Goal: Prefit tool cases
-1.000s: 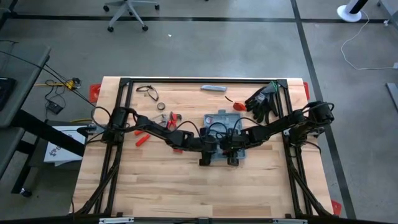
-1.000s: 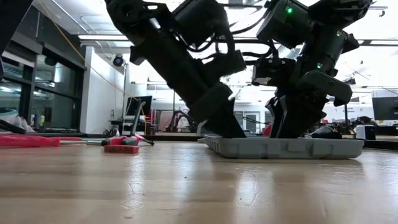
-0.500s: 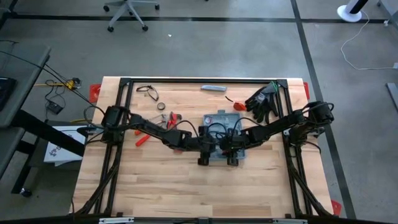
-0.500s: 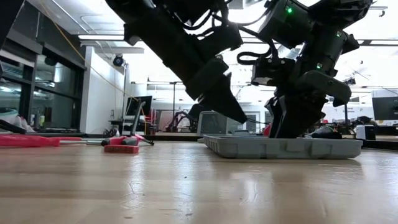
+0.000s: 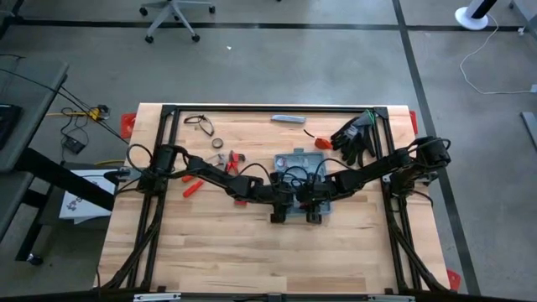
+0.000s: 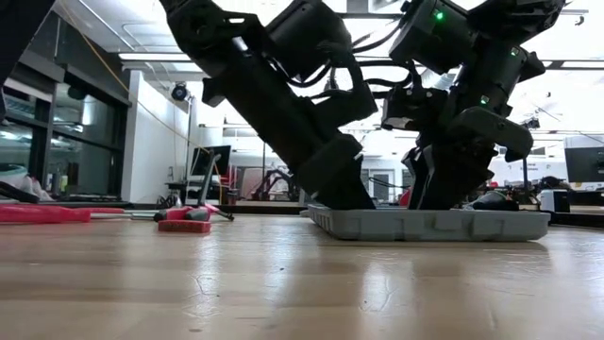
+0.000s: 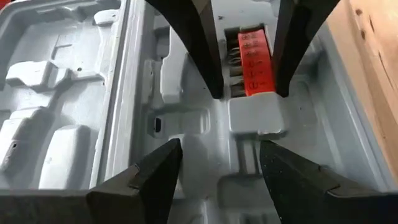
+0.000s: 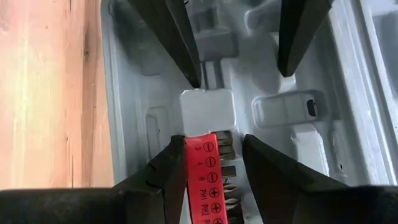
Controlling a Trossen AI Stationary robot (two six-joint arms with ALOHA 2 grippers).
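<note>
The blue-grey tool case (image 5: pixel 299 164) lies open and flat on the wooden table, its moulded slots facing up (image 7: pixel 74 93). Both grippers reach into it from opposite sides, tip to tip. My left gripper (image 7: pixel 217 149) (image 5: pixel 292 195) stands open just over a moulded block on the case floor, with nothing between its fingers; whether it touches the floor I cannot tell. My right gripper (image 8: pixel 211 149) (image 5: pixel 304 195) is shut on a red bit holder (image 8: pixel 202 171) (image 7: pixel 252 59) with a row of metal bits. In the low view both fingertips dip behind the case rim (image 6: pixel 434 225). My right gripper pinches the red bit holder between its two fingers: one finger (image 8: pixel 165 171) lies against the red strip's long side (image 8: pixel 188 165), the other against the ends of the bits. The fingers slant steeply down from the table's right. The holder lies low in the case beside its side wall.
Red-handled tools (image 5: pixel 191 186) (image 5: pixel 231 161) lie on the table left of the case and show in the low view (image 6: pixel 184 220). Black gloves (image 5: pixel 357 134) and a slim grey bar (image 5: pixel 288 119) lie toward the far edge. A black cord (image 5: pixel 200 124) lies far left.
My left gripper rose clear of the case half a second ago and has come back down into it, still open. My right gripper and the case have kept still.
</note>
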